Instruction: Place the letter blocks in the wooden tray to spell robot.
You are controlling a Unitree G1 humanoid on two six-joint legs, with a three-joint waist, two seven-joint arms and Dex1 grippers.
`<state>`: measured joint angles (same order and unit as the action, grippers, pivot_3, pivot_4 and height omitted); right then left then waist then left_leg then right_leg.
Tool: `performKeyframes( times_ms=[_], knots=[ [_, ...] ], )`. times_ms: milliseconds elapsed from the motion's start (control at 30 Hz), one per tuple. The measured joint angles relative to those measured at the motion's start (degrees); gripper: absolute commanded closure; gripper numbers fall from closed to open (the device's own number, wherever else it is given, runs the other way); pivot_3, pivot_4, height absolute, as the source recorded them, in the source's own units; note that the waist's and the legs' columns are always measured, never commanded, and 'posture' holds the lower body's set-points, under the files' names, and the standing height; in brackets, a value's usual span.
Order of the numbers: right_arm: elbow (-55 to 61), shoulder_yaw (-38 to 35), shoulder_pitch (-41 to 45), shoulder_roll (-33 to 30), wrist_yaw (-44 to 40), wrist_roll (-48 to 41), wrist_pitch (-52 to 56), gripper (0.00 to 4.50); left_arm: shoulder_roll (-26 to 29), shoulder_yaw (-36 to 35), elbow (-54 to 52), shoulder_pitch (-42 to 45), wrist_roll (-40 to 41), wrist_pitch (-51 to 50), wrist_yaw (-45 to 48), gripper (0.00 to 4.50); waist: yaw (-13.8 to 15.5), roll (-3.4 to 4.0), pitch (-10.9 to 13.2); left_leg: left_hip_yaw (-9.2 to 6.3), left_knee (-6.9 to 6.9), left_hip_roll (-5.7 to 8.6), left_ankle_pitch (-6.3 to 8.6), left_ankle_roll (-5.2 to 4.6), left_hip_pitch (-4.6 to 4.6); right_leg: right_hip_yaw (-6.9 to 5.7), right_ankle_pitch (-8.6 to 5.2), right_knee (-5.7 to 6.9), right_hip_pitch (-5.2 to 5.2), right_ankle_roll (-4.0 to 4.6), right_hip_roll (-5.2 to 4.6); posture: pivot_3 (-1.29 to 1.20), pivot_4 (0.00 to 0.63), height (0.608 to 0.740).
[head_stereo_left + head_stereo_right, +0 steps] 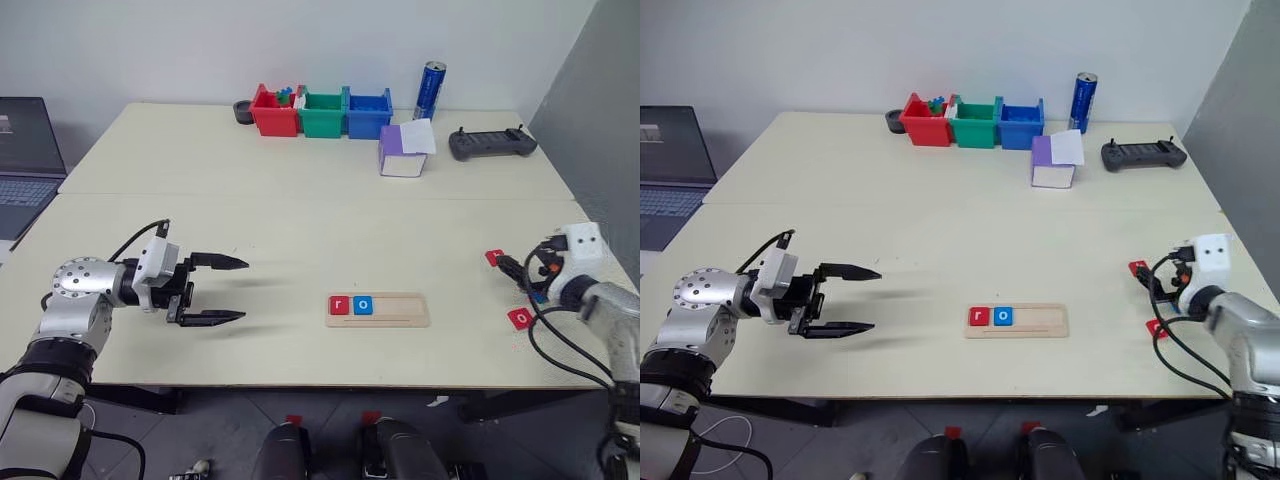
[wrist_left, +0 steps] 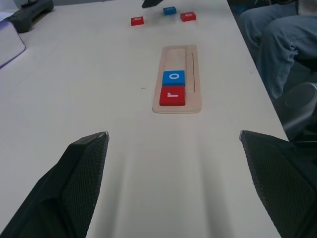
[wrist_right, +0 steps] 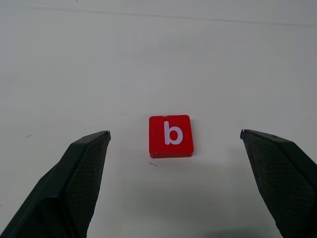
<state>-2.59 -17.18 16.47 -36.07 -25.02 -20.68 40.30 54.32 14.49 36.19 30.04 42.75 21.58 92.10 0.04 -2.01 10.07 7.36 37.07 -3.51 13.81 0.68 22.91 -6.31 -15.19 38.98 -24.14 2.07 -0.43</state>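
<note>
— On the table (image 1: pixel 300 240), how far along is the spelling?
— The tray (image 1: pixel 400 310) holds r (image 1: pixel 339 305) and o (image 1: pixel 363 305); b is next.
— And the grippers?
— Both wide, empty. The right gripper (image 3: pixel 173 144) brackets the b tile (image 3: pixel 170 136) near the right edge; the left gripper (image 1: pixel 215 290) waits. The right one should descend and close squarely.
</note>
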Motion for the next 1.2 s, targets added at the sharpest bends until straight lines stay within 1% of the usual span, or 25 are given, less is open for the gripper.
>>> performKeyframes(
  times_ms=[233,433,700,733,800,900,967,1000,1133,1200],
  knots=[
    [-2.75,0.54,0.44,1.31,0.35,1.57,-1.69,0.00,-0.40,-0.37,-0.59,-0.54,1.74,-0.03,0.00,0.02,-0.15,0.00,0.00,0.23,0.01,0.00,0.00,-0.01,-0.09,0.20,0.00,0.02,-0.01,0.00,-0.02,0.00,0.150,0.740],
    [-5.16,1.77,2.70,2.93,0.44,2.27,-2.85,0.00,-3.23,-2.28,-3.18,-1.31,4.49,-2.73,0.01,0.02,-0.32,0.00,0.00,0.28,0.00,-0.03,0.00,0.00,-0.12,0.23,0.00,0.08,-0.03,0.00,-0.01,0.00,0.150,0.740],
    [-11.49,3.69,6.27,3.61,0.24,4.26,-5.98,0.00,-3.28,-2.59,-4.46,-3.10,4.43,-3.28,0.01,0.02,-0.38,0.02,-0.01,0.37,0.00,-0.02,0.00,0.00,-0.14,0.32,0.01,0.08,-0.04,0.01,-0.01,0.00,0.150,0.740],
    [-11.95,3.91,6.50,3.65,0.23,4.31,-6.24,0.38,-3.24,-2.59,-4.46,-3.24,4.43,-3.25,0.01,0.00,-0.39,0.02,-0.01,0.37,-0.01,-0.03,0.00,0.00,-0.15,0.33,0.01,0.08,-0.04,0.01,-0.01,0.00,0.150,0.740],
    [-12.98,4.06,6.68,3.98,0.28,4.53,-6.92,0.91,-3.12,-2.58,-4.46,-3.60,4.40,-3.14,0.01,0.00,-0.38,0.02,-0.01,0.38,-0.01,-0.03,0.00,0.00,-0.14,0.33,0.01,0.08,-0.05,0.01,-0.01,0.00,0.150,0.740],
    [-12.81,4.46,6.66,4.79,1.25,5.60,-7.68,2.01,-2.37,-2.52,-4.43,-3.87,4.24,-2.36,0.01,0.00,-0.45,0.02,-0.01,0.39,-0.01,-0.04,0.00,0.00,-0.16,0.34,0.01,0.08,-0.05,0.01,-0.01,0.00,0.150,0.740],
    [-10.81,4.98,5.87,5.56,1.79,5.98,-7.46,2.73,-1.47,-2.35,-4.38,-4.05,4.11,-2.28,0.01,0.00,-0.53,0.02,-0.01,0.40,-0.02,-0.05,0.00,0.00,-0.17,0.34,0.01,0.09,-0.05,0.01,0.00,0.00,0.150,0.740],
    [-8.73,5.15,4.73,6.04,2.32,6.07,-7.19,3.03,-1.17,-2.26,-4.36,-4.07,4.10,-2.27,0.01,0.00,-0.50,0.03,-0.02,0.38,-0.03,-0.05,0.00,0.00,-0.17,0.34,0.01,0.09,-0.05,0.01,0.00,0.00,0.150,0.740],
    [1.30,7.19,-0.17,7.52,4.36,6.49,-5.32,3.05,-0.19,-0.69,-3.59,-3.85,3.73,-1.89,0.01,0.00,-0.39,0.05,-0.02,0.40,-0.02,-0.03,0.00,0.00,-0.12,0.36,0.01,0.08,-0.08,0.00,-0.02,0.00,0.150,0.740],
    [7.02,7.05,-1.87,8.26,6.26,6.56,-3.24,3.05,-0.21,0.33,-3.43,-3.89,3.64,-1.32,0.01,0.00,-0.38,0.04,-0.03,0.42,-0.01,-0.03,0.01,-0.01,-0.12,0.38,0.01,0.07,-0.09,0.00,-0.02,0.00,0.150,0.740]
  ],
)
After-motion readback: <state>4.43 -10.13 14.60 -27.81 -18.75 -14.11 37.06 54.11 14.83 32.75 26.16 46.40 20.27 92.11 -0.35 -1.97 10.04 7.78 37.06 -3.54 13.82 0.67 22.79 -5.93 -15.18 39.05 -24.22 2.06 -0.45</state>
